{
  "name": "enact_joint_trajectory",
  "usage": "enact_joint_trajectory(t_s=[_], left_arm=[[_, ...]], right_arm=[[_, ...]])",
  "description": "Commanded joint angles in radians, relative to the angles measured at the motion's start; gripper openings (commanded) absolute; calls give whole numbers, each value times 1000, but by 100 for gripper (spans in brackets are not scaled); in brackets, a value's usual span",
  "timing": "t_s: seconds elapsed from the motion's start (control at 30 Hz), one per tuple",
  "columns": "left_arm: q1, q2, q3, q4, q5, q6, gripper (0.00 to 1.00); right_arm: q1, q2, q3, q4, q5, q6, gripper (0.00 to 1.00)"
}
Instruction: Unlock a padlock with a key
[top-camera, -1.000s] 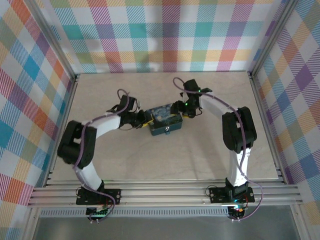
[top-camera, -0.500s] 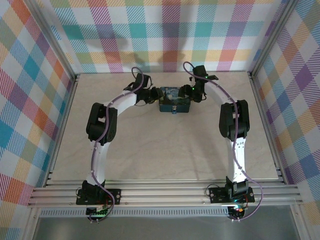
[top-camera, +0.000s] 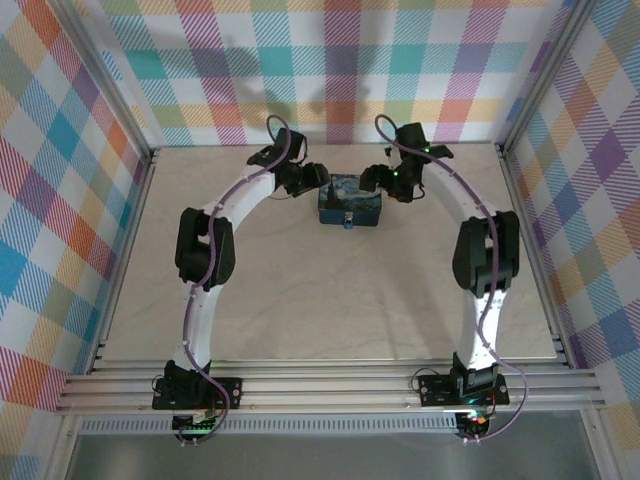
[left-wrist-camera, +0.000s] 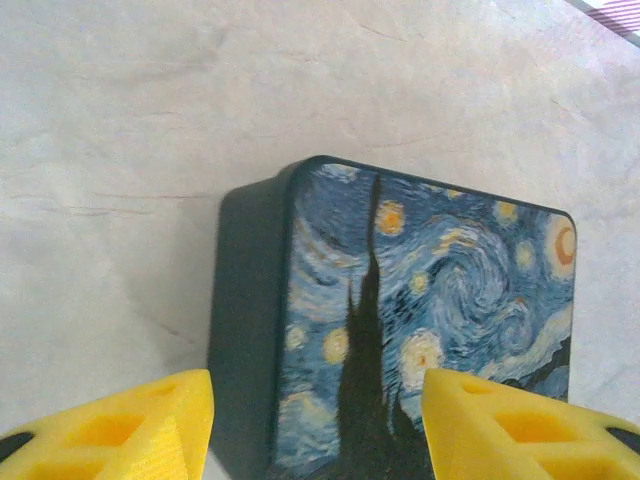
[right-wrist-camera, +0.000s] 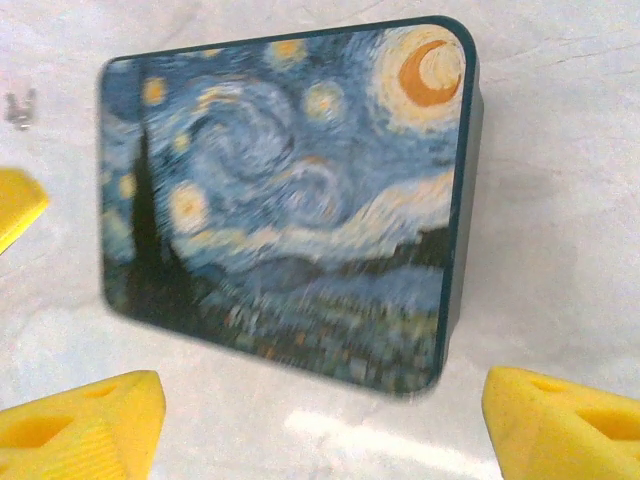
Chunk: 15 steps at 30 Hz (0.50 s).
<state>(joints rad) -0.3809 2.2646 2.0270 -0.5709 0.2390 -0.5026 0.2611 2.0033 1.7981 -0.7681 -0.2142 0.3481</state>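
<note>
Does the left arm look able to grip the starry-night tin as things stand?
Probably: nothing lies between the left gripper and the tin, and its fingers stand apart. But one finger hangs over the lid rather than beside the tin, so it would need shifting.

I see bright plaid walls (top-camera: 340, 60) on three sides. The table (top-camera: 330, 300) is pale beige stone-look, evenly lit. Aluminium rails (top-camera: 330, 385) cross its near edge, with posts (top-camera: 103, 75) at the corners.
</note>
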Motion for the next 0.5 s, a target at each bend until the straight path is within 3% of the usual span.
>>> enact_joint_trajectory(t_s=[0.0,0.23,0.47], left_arm=[[51,-66,-13,-114,-99,35,58],[137,-26,5,-216,-238,26,58],[196,140,196,-334,-316,2,51]], right_arm=[[-9,-92,-94,25,-30,-14,83],[-7,-197,-322,105,-65,19,83],[-1,-209,-423,165,-98,47,83]])
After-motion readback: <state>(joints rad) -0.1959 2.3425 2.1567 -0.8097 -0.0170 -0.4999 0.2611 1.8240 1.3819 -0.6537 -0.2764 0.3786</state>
